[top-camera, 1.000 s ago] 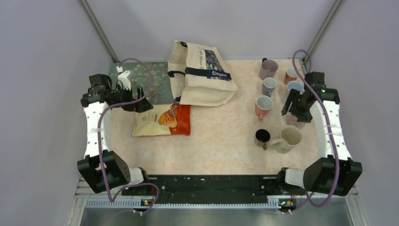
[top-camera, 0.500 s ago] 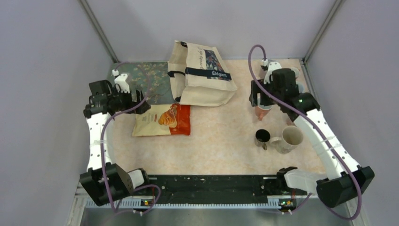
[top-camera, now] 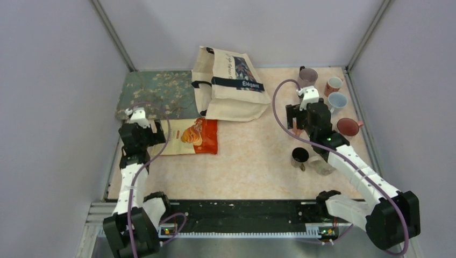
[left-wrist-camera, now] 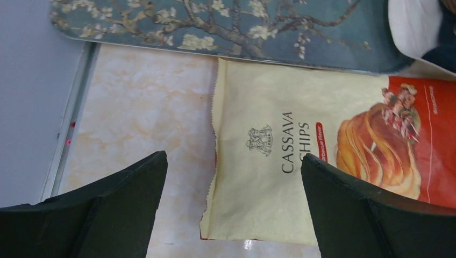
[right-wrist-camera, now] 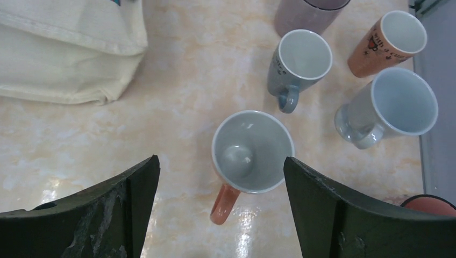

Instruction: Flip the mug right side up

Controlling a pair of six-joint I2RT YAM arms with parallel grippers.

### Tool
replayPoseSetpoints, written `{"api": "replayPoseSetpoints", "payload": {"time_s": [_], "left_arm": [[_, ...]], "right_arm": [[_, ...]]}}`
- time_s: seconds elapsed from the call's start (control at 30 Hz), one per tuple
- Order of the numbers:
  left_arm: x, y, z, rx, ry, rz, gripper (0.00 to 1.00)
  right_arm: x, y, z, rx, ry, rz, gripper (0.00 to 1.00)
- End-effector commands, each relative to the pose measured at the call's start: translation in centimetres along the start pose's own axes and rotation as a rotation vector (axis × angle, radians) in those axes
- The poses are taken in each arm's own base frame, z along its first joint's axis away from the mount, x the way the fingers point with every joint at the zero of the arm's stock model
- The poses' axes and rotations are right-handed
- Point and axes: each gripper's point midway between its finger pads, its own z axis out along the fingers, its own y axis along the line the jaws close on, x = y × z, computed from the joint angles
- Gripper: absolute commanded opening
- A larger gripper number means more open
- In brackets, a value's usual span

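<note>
red mug (top-camera: 349,127), at 3 o'clock of the right gripper (right-wrist-camera: 220,164), seems to stand mouth up, so the turning looks done. right jaws stand wide and empty above an orange mug (right-wrist-camera: 253,150); left gripper (left-wrist-camera: 232,161) is wide too. next move: lift away without knocking the orange mug.

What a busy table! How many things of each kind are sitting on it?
Mugs: 8 (purple, blue-grey, orange, light blue, salmon, maroon, black, cream)
Tote bag: 1
Cassava chips bag: 1
Floral mat: 1
Total: 11
</note>
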Motion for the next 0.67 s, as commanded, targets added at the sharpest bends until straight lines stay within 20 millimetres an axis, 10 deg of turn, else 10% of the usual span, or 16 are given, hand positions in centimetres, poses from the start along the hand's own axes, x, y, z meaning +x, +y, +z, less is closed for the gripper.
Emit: {"api": "replayPoseSetpoints", "payload": {"time_s": [0.0, 0.63], "left_arm": [[-4.2, 1.7, -0.5, -0.118, -0.259, -0.078, 0.99], [-1.1, 0.9, -0.9, -0.092, -0.260, -0.084, 0.99]], "right_arm": [[-2.0, -2.2, -0.2, 0.118, -0.158, 0.027, 0.85], [1.6, -1.9, -1.0, 0.105, -0.224, 0.086, 0.87]]}}
